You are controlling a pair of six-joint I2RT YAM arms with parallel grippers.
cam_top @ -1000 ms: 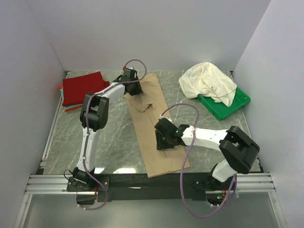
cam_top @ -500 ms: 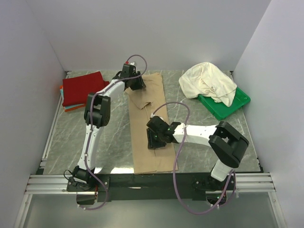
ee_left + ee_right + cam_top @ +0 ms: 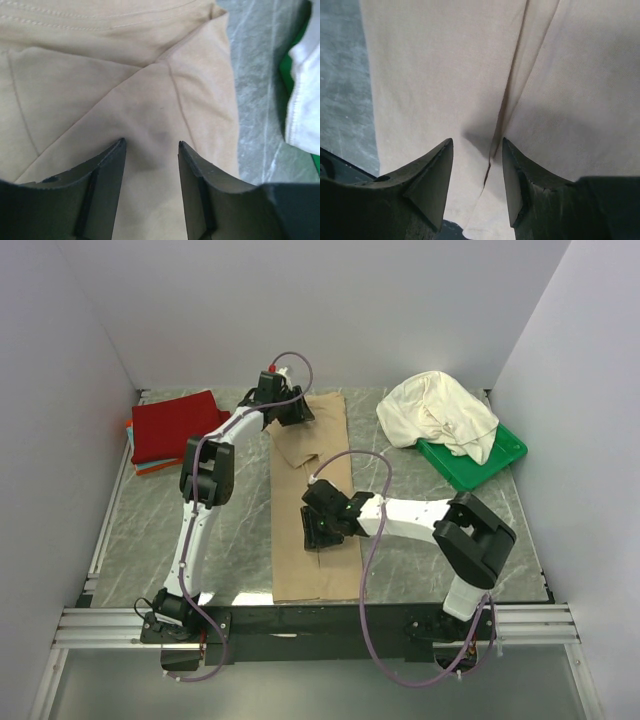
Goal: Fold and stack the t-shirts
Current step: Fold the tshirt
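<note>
Two pincers sit over one tan t-shirt [image 3: 312, 575], which lies lengthwise down the middle of the surface [image 3: 230, 530]. Left pincer [image 3: 151, 145]: fingers apart above the shirt's top end, upper centre. Right pincer [image 3: 477, 142]: fingers apart astride a fold line, frame centre. One cream t-shirt [image 3: 438, 415] lies crumpled partly on one green tray [image 3: 500, 455], upper right. One red t-shirt [image 3: 175, 425] lies folded, upper left.
</note>
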